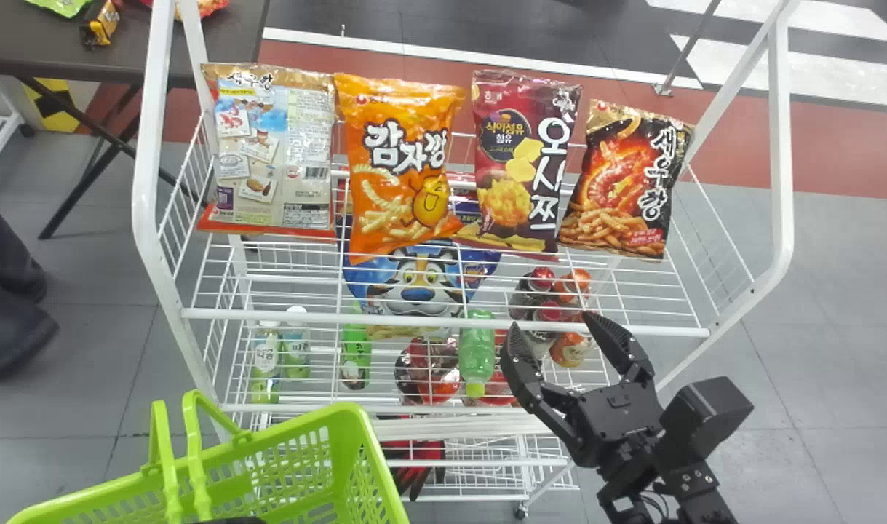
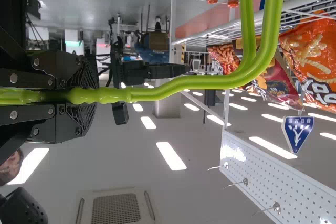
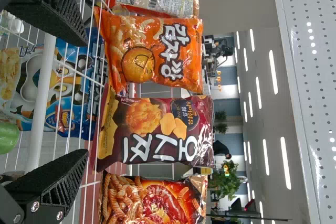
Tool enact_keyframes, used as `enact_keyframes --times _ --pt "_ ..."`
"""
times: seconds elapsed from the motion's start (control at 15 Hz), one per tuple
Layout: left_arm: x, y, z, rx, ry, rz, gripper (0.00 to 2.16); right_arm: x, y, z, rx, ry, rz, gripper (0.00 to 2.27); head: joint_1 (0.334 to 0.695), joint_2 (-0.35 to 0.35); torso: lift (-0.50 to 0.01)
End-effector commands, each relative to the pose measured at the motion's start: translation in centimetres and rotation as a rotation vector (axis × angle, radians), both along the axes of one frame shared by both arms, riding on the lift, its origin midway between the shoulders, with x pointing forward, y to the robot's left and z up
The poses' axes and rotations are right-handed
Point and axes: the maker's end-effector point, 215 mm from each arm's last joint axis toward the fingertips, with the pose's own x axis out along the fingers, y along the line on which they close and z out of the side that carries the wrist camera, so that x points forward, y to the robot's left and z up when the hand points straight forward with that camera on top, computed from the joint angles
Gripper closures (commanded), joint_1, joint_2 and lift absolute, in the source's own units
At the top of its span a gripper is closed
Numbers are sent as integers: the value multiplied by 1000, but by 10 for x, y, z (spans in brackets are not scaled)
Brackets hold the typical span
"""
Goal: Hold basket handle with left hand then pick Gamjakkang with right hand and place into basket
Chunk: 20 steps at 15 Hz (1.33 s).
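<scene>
There is one basket (image 1: 356, 437) with two handles (image 1: 196, 458), and one rack (image 1: 443, 320) with four bags side by side in its front row: one pale bag (image 1: 268, 160), one Gamjakkang (image 1: 403, 167), one maroon bag (image 1: 519, 175) and one black bag (image 1: 629, 182). Lower down come one tiger bag (image 1: 421, 280), two white-capped bottles (image 1: 295, 342), two green bottles (image 1: 477, 349), two red-capped bottles (image 1: 541, 280) and two orange-capped bottles (image 1: 574, 284), while the red tubs (image 1: 427, 371) overlap too much to count. Beyond are one table (image 1: 21, 44), one blue sign (image 2: 297, 132) and three hooks (image 2: 276, 207).
</scene>
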Motion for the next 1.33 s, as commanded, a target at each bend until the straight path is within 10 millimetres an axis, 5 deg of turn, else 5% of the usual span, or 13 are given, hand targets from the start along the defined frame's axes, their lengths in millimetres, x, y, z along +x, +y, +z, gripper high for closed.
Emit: enact_keyframes --times 0.0,0.6,1.27 --pt "0 0 0 -1 1 1 2142 0 0 0 0 -1 0 80 695 -198 -17" --pt "0 0 -2 2 5 2 2142 3 8 0 10 -2 10 76 695 -194 -17" --pt "2 1 -3 27 -2 -18 2142 83 76 17 43 50 79 63 695 -82 -17"
